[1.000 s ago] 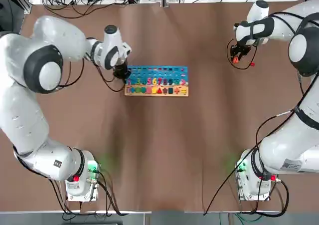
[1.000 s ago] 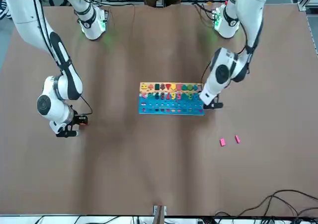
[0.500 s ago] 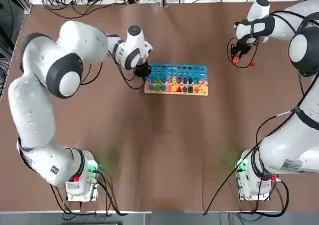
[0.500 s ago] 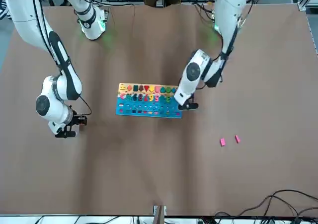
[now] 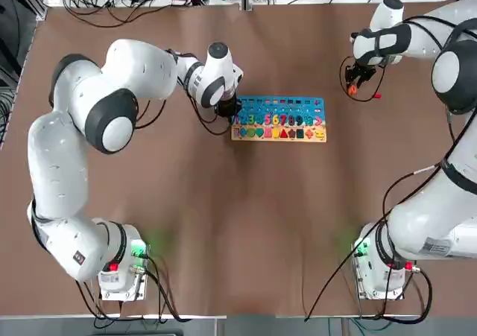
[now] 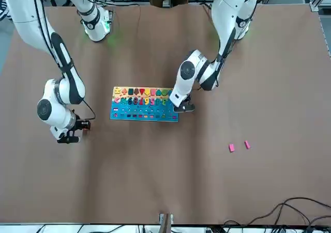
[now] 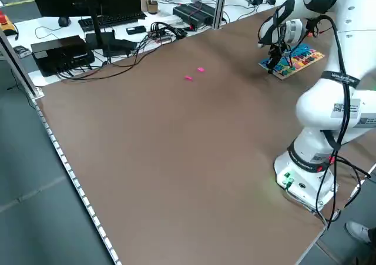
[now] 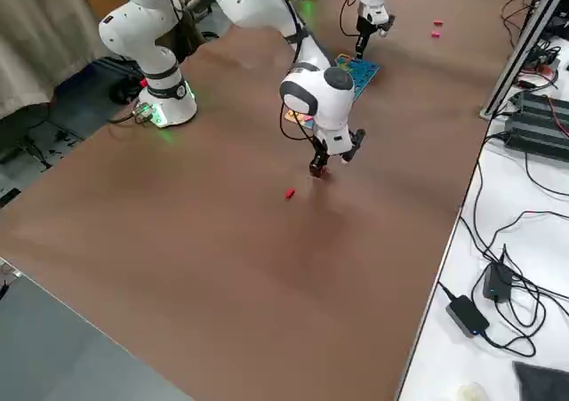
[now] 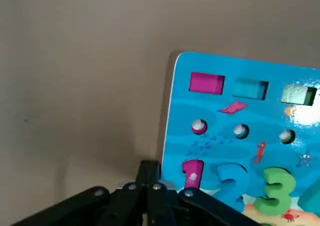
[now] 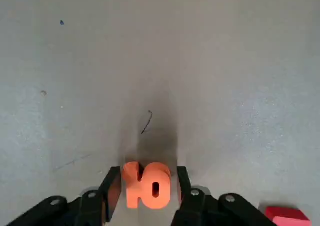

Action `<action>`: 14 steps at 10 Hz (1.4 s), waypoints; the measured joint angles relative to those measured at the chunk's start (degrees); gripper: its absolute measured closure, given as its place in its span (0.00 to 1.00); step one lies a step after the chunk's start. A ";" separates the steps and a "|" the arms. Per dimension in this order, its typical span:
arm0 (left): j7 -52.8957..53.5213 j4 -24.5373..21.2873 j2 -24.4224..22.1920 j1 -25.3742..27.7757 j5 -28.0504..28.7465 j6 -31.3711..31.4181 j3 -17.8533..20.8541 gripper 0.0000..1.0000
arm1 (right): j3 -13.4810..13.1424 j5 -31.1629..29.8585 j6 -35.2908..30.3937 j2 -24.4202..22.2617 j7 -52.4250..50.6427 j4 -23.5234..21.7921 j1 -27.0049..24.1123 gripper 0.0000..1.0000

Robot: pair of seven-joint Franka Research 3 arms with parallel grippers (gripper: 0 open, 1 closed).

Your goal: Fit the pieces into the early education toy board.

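While both arms reach over the brown table, the scene stands thus:
Left gripper: fingers pressed together, tip at the board's 9 o'clock short edge, touching or just beside it.
Toy board: flat at table centre, blue half toward 12 o'clock, tan strip toward 6 o'clock.
Right gripper: at 2 o'clock of the board, well apart, open around an orange piece on the table.
Red piece: just beside the right gripper.
Two pink pieces: side by side at the board's 10 o'clock, well apart.
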 joint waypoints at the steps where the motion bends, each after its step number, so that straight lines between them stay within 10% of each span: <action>1: 0.00 0.41 0.10 0.05 0.00 -0.78 -0.01 0.99 | -0.01 0.00 -0.01 0.00 0.00 0.00 -0.01 0.47; 4: 3.17 2.45 -2.31 3.29 0.00 -10.47 0.08 0.96 | -0.02 0.00 -0.10 0.01 0.00 -0.05 -0.01 0.47; 11: 17.52 15.85 -4.60 22.70 4.24 -20.81 0.69 0.00 | -0.04 0.00 -0.40 0.03 -0.01 -0.34 -0.03 0.47; 14: 24.06 19.60 -0.11 28.20 4.28 -22.12 0.69 0.00 | -0.03 0.00 -0.43 0.02 -0.03 -0.34 -0.03 0.57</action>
